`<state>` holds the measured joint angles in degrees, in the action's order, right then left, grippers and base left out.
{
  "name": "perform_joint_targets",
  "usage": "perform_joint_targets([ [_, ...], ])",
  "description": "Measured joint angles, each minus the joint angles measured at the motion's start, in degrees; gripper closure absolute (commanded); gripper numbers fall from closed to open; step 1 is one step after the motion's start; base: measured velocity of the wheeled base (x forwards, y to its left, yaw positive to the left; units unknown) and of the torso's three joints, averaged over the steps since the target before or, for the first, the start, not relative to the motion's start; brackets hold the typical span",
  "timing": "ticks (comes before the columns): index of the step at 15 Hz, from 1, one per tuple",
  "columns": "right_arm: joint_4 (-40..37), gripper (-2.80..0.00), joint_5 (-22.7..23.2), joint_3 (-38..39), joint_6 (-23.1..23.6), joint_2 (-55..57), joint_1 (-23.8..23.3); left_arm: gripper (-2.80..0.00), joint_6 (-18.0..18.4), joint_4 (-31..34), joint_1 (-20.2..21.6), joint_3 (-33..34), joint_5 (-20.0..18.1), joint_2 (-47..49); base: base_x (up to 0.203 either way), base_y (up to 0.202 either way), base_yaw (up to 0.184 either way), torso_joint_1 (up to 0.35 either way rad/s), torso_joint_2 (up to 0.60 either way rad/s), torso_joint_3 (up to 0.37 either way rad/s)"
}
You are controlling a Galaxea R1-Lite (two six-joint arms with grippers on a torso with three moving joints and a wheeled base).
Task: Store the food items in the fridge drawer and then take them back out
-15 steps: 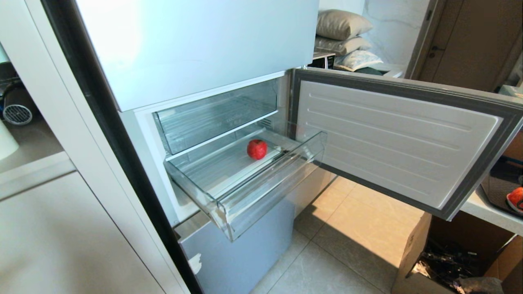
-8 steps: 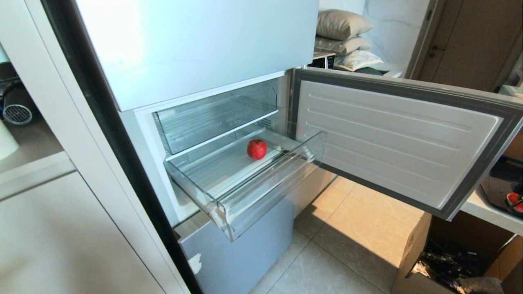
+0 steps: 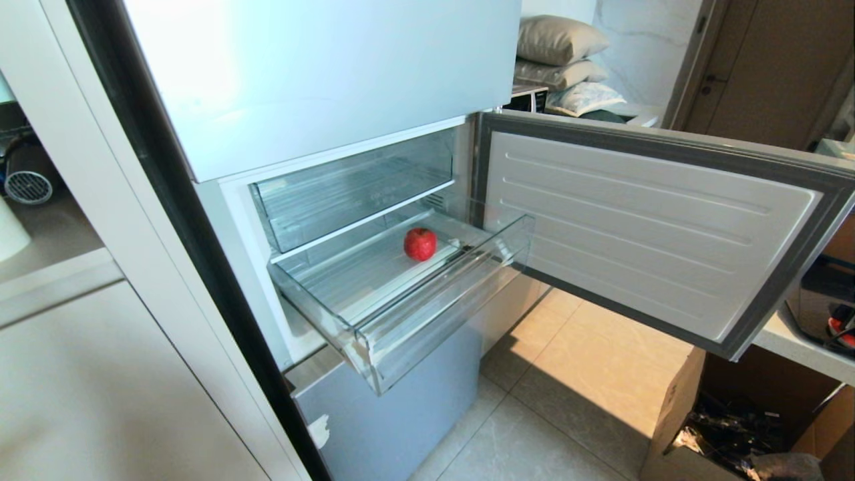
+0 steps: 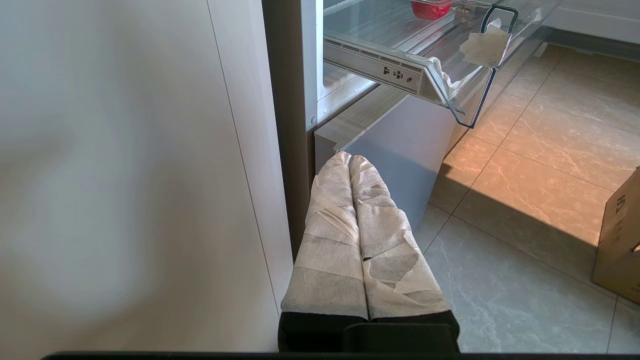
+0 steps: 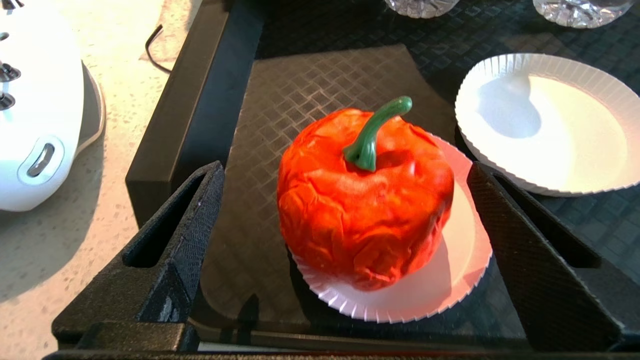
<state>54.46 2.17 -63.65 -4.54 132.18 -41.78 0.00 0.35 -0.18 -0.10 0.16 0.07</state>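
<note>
The deeper red fruit (image 3: 420, 244) lies alone on the ribbed floor of the fridge drawer (image 3: 374, 347), toward its far right part, clear of the walls. The drawer is pulled out of the pale blue-grey fridge (image 3: 320, 73), and the similar clear drawer (image 3: 347, 190) above it is pushed in. The orange-red fruit (image 5: 365, 200) with its curved green stem (image 5: 372, 132) stands upright on a small white paper plate (image 5: 460, 270) inside a black tray (image 5: 200, 100) with a diamond-patterned floor, on a pale speckled counter (image 5: 60, 240) off to the right of the fridge. The right gripper (image 5: 345, 240) hangs over this fruit with its black fingers (image 5: 170, 240) spread wide on either side, touching nothing. A second, empty paper plate (image 5: 550, 125) lies just beside the first, two cut-glass pieces (image 5: 575, 10) stand at the tray's far edge, and a white appliance (image 5: 35, 110) sits on the counter outside the tray. The left gripper (image 4: 350, 160) is parked low beside the fridge's left edge, its cloth-wrapped fingers (image 4: 330, 240) pressed together and holding nothing. The fridge door (image 3: 641, 227) stands swung open to the right, between the drawer and the counter. A cardboard box (image 3: 721, 427) stands on the tiled floor (image 3: 554, 414) below it; dark print on its side cannot be read. Cushions (image 3: 561, 60) are stacked far behind.
</note>
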Motion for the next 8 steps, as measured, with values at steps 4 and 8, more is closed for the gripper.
perform_joint_targets([
  [4, -0.3, -2.80, 0.0, -1.7, 0.0, 1.6, -0.1, 0.00, 0.0, 0.0, 0.0, 0.0, 0.0, 0.0, 0.000, 0.000, 0.000, 0.000, 0.00, 0.000],
  [8, -0.3, -2.80, 0.0, -2.0, 0.0, 2.5, 0.0, 0.00, 0.0, 0.0, 0.0, 0.0, 0.0, 0.0, 0.000, 0.000, 0.000, 0.000, 0.00, 0.000],
])
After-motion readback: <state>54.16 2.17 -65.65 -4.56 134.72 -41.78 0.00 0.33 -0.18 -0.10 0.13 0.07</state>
